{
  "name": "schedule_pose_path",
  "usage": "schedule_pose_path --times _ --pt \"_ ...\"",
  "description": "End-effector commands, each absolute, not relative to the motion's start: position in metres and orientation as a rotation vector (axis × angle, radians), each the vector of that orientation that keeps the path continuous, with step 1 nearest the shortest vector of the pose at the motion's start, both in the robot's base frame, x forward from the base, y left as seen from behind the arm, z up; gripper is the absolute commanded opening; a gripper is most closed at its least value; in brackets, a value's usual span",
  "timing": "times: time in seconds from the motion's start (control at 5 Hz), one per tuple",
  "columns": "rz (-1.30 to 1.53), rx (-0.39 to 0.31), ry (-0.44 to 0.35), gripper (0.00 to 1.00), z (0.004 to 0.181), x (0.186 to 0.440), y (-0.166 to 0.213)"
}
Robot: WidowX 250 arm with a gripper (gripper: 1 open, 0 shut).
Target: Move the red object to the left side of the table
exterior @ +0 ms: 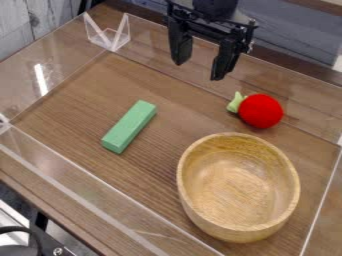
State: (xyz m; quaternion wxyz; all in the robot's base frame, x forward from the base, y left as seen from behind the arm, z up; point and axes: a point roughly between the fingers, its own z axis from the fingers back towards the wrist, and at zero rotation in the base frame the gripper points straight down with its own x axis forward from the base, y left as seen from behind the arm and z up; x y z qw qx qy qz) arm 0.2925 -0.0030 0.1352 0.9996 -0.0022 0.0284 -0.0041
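Two neighbours: green block, wooden bowl.

A lab-style robot test bench: wood-grain table fenced by clear acrylic walls, robot gripper overhead.

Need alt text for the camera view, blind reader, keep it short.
A black robot gripper hangs open over the back of a dark wooden table, pointing down and holding nothing. A small red toy fruit with a green leafy end lies on the right, below the gripper. A wooden bowl sits at front right and a green block left of centre; low clear walls edge the table.
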Motion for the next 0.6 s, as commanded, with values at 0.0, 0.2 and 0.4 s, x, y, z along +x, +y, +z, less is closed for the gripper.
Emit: schedule_pose_path --times 0.0,0.2,0.4 --pt "-0.088 -0.007 0.066 1.0 0.124 0.295 -0.017" --pt "-0.338 -0.005 0.053 1.0 0.121 0.304 -0.041" --pt "-0.58 0.003 0.038 1.0 0.119 0.316 -0.072"
